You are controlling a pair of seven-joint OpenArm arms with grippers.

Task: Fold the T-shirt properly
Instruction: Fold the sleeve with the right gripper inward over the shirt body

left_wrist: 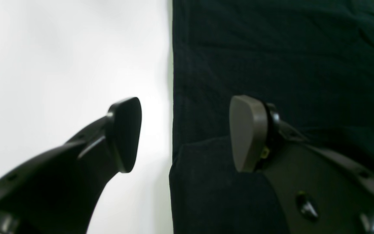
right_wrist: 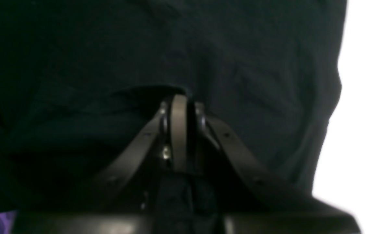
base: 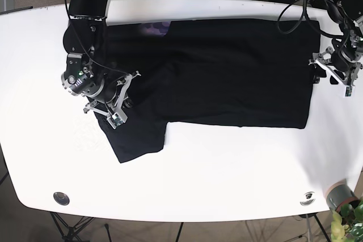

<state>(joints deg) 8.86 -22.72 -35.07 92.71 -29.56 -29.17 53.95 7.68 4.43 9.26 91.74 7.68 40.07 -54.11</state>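
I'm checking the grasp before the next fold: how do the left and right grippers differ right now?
The left gripper is open, one of its fingers over the white table and the other over the shirt's edge; the right gripper is shut on the black T-shirt. The left sits at the shirt's hem end, the right near a sleeve. Only the left is at the shirt's edge.

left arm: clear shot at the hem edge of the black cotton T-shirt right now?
Probably yes. The left gripper is open, one finger over the white table, the other over the black cotton T-shirt, straddling its edge. Nothing lies between.
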